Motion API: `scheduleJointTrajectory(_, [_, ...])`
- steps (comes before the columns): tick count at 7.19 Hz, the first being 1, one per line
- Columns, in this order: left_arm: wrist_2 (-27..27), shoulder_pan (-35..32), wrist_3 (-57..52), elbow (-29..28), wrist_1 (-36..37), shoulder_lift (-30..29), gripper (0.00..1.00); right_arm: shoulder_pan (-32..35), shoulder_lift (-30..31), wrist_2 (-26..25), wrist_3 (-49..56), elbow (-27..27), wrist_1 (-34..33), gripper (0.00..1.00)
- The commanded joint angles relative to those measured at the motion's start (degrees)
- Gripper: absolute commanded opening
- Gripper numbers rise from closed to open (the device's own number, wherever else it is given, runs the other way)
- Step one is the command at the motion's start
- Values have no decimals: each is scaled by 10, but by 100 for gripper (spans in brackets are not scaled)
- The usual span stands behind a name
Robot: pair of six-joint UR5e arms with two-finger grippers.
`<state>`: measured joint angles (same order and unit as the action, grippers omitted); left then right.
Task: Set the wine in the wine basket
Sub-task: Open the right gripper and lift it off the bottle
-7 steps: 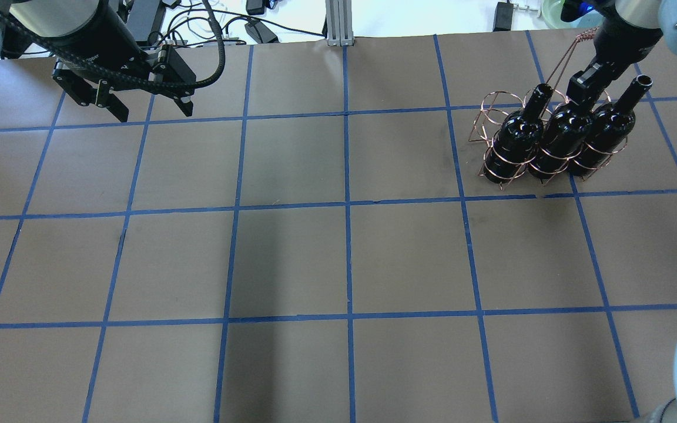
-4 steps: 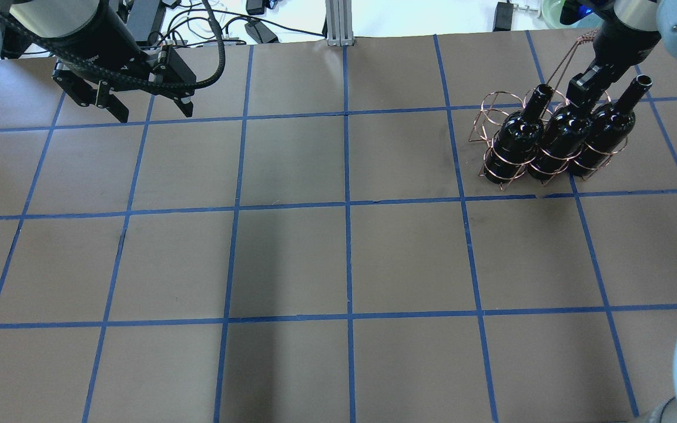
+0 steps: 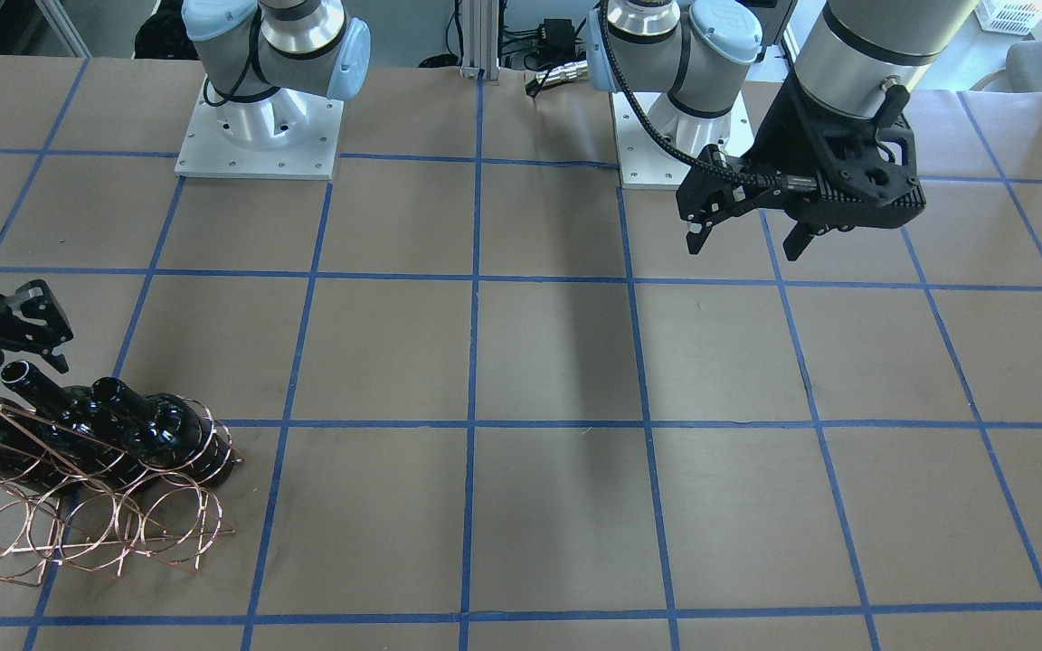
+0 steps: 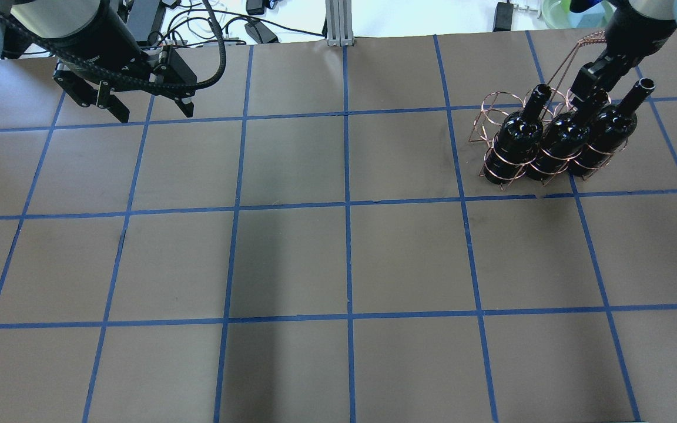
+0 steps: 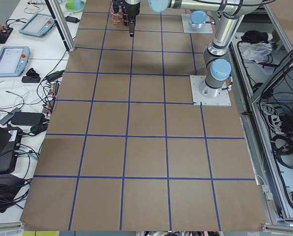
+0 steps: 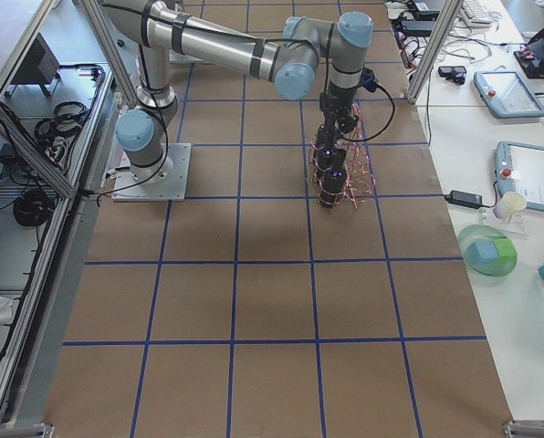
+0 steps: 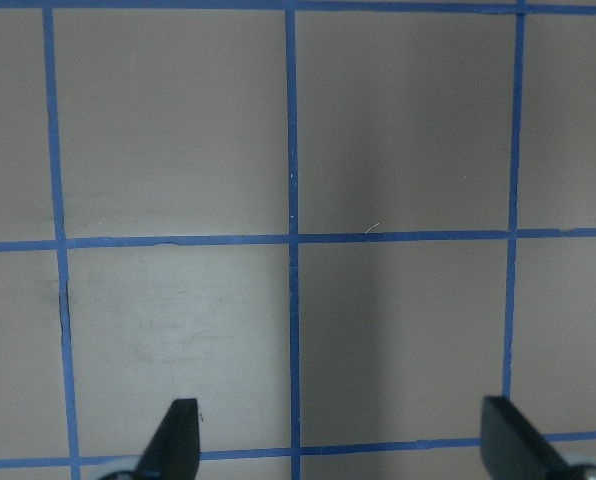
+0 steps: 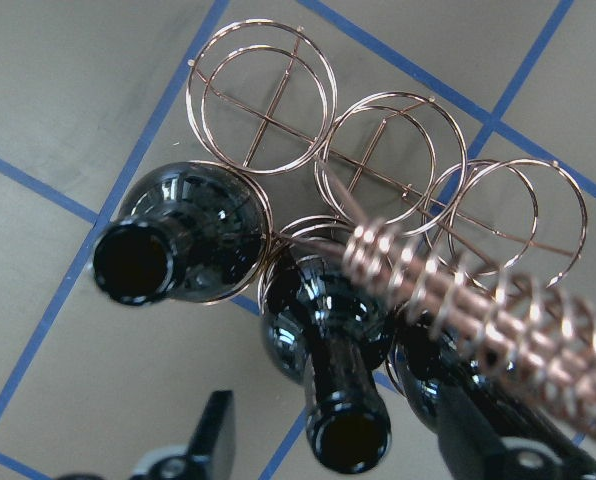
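1. Wine basket (image 8: 458,305): copper wire, standing on the table's (image 4: 344,264) right side (coiled handle up).
2. Wine (image 4: 562,138): middle of three bottles, upright in the basket's robot-side row.
3. Right gripper (image 4: 587,93): fingers spread wide, astride the wine's neck.
4. Left gripper (image 7: 340,425): jaws wide, empty, well apart.

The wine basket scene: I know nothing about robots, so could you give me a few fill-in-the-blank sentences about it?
The wine basket holds ___ bottles.
The left gripper hangs over the table with its jaws ___.
The right gripper hangs over the ___ one of the row.

Missing words: three; open; middle.
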<state>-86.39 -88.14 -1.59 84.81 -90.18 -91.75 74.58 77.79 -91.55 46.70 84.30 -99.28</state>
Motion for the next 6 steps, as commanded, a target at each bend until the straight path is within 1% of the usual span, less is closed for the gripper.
scheduleJointTrajectory(1, [0, 0, 0, 0, 0, 0, 100, 0, 80, 0, -75, 0, 72, 100])
scheduleJointTrajectory(2, [0, 0, 0, 0, 0, 0, 100, 4, 98, 3, -159, 0, 85, 100])
scheduleJointTrajectory(3, [0, 0, 0, 0, 0, 1, 100, 5, 123, 11, -266, 0, 114, 100])
scheduleJointTrajectory(4, [0, 1, 0, 0, 1, 1, 100, 22, 143, 22, -362, 0, 129, 100])
scheduleJointTrajectory(5, [0, 1, 0, 0, 0, 1, 100, 62, 150, 23, -429, 0, 129, 100])
scheduleJointTrajectory(6, [0, 1, 0, 0, 0, 1, 100, 99, 145, 14, -492, 0, 129, 100])
